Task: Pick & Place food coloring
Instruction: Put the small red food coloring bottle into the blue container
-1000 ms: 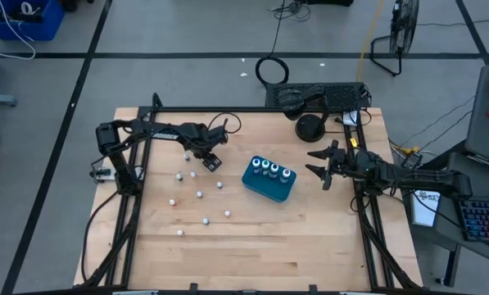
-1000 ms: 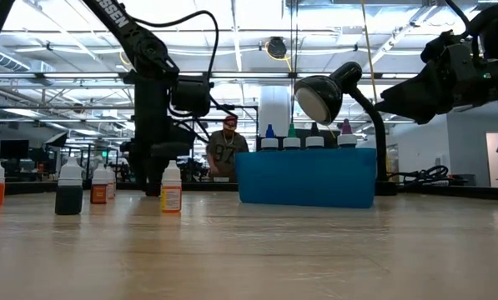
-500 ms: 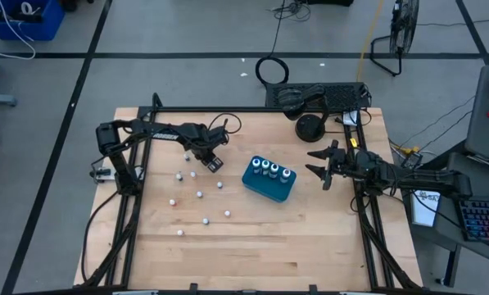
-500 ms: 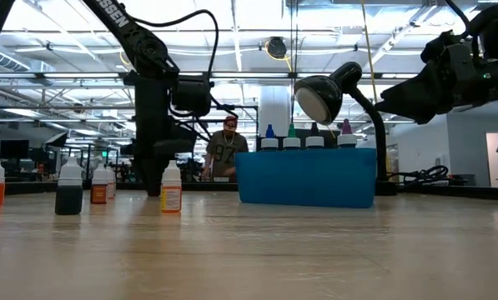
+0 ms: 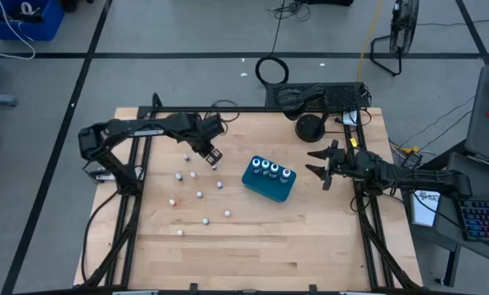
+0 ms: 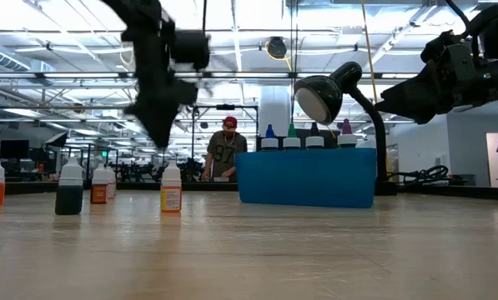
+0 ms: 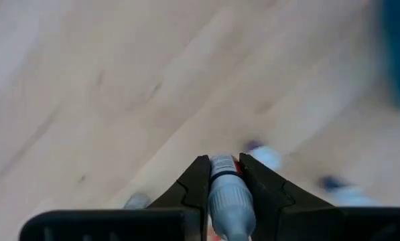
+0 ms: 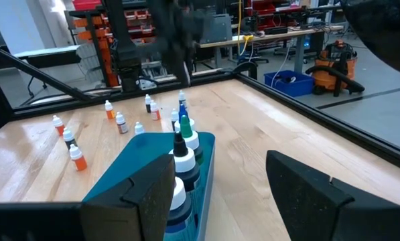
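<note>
Since the earlier frame, left gripper (image 5: pixel 214 156) has lifted, jaws pinching a white-capped food coloring bottle (image 7: pixel 228 194); the narrow grip may slip. Right gripper (image 5: pixel 319 165) waits, jaws wide.

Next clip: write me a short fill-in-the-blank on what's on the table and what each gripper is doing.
1. The left gripper is shut on a small ____.
2. The blue box holds ____ bottles.
3. The right gripper hangs ____, beside the box.
4. The black desk lamp stands on the ____.

Missing words: bottle; four; open; table
</note>
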Available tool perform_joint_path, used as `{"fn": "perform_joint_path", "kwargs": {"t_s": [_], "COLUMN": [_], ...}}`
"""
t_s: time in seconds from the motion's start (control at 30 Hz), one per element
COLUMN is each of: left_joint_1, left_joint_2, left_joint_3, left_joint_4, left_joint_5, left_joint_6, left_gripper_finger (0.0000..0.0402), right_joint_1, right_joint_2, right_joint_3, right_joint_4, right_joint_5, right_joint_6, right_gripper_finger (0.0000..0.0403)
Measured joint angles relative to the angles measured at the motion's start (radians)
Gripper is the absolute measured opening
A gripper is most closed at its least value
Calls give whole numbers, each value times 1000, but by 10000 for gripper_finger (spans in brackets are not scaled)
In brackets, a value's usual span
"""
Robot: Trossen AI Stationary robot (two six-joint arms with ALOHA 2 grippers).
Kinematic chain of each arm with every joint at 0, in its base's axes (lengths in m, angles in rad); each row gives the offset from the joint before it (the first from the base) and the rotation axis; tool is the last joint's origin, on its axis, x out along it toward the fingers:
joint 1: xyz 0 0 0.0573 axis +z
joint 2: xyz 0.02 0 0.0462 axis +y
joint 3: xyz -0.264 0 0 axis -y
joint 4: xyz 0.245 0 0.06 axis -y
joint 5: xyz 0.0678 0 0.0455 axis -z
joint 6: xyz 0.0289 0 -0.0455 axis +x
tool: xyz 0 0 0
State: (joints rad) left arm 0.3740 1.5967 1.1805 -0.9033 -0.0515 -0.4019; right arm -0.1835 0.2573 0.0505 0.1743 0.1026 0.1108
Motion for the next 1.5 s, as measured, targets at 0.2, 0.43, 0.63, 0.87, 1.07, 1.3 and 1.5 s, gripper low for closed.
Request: {"fn": "perform_joint_path", "kwargs": {"t_s": [0.2, 0.43, 0.63, 0.87, 1.07, 1.3, 1.5], "left_joint_1": [-115, -307, -395, -399, -376, -355, -351], "left_joint_2": [8, 136, 307, 476, 545, 578, 630], "left_joint_3": [240, 476, 587, 627, 627, 623, 622], "left_joint_4": [-49, -62, -65, -56, -37, -34, -29], "left_joint_5": [-3, -69, -77, -83, -88, -69, 18], "left_joint_6": [38, 147, 224, 251, 243, 221, 218], "left_gripper_finger": [62, 62, 62, 62, 62, 62, 62], "right_joint_1": [0, 0, 0, 0, 0, 0, 0], "right_joint_2": [0, 0, 1, 1, 1, 1, 1], "right_joint_3": [0, 0, 0, 0, 0, 0, 0], "right_joint_4": [0, 0, 1, 0, 1, 1, 1], "right_joint_5": [0, 0, 0, 0, 0, 0, 0], "right_joint_6": [0, 0, 0, 0, 0, 0, 0], "right_gripper_finger": [224, 224, 224, 224, 224, 224, 224]}}
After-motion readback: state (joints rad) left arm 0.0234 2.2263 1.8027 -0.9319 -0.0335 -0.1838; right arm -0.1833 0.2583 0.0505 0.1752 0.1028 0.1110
